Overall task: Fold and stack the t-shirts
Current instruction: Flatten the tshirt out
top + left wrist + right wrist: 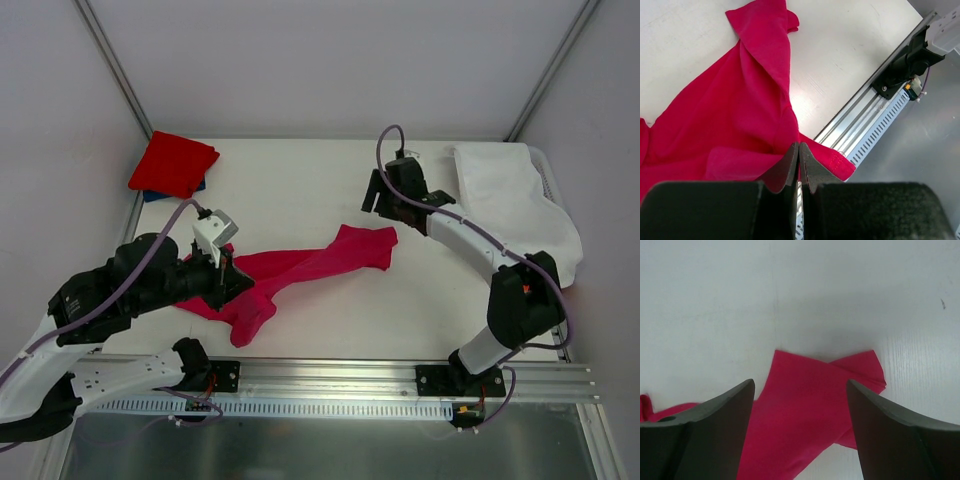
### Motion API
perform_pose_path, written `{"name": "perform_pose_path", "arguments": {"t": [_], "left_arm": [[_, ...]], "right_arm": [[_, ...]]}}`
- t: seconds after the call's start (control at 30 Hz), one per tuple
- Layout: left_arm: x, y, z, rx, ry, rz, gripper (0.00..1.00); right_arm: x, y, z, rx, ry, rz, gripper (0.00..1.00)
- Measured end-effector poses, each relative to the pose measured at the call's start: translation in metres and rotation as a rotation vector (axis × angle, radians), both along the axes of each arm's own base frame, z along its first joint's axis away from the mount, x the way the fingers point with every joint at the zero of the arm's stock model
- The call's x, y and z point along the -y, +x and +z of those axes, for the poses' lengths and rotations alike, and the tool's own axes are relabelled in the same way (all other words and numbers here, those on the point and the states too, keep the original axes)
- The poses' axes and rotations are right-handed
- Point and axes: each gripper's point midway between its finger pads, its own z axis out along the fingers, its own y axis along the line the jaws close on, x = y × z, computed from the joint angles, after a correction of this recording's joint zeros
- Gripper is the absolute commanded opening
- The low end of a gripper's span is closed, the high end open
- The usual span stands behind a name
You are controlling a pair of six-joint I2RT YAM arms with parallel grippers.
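The crimson-pink t-shirt [300,268] lies stretched and rumpled across the middle of the desk [300,180], running from about 8 o'clock up toward 2 o'clock in the top view. The left pincer [232,278] is clamped shut on the shirt's 8 o'clock end, the cloth pinched between its pressed-together fingers [790,167] near the hemmed edge, which hangs over the desk's rail [865,130]. The right pincer [378,203] hangs above the shirt's far end with its jaws spread wide and nothing between them; in its wrist view the shirt's corner lies flat on the desk below the gap. At the desk's 10 o'clock corner a folded red t-shirt [172,163] sits on a blue t-shirt [150,195], of which only an edge shows. A white cloth [515,200] lies at 2 o'clock.
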Motion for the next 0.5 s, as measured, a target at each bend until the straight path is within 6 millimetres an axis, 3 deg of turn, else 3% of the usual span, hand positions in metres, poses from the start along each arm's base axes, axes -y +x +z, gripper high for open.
{"name": "perform_pose_path", "arguments": {"t": [0.13, 0.27, 0.4, 0.5], "left_arm": [[-0.001, -0.002, -0.013, -0.003, 0.029, -0.019, 0.0], [0.006, 0.003, -0.068, -0.101, 0.184, -0.021, 0.0], [0.01, 0.006, -0.114, -0.193, 0.32, -0.023, 0.0], [0.008, 0.005, -0.122, -0.205, 0.336, -0.023, 0.0]], "right_arm": [[-0.004, -0.025, -0.046, -0.086, -0.034, 0.025, 0.78], [-0.007, -0.057, -0.097, -0.192, -0.076, 0.058, 0.77], [-0.001, -0.067, -0.118, -0.244, -0.101, 0.053, 0.77], [-0.002, -0.064, -0.117, -0.233, -0.097, 0.049, 0.77]]}}
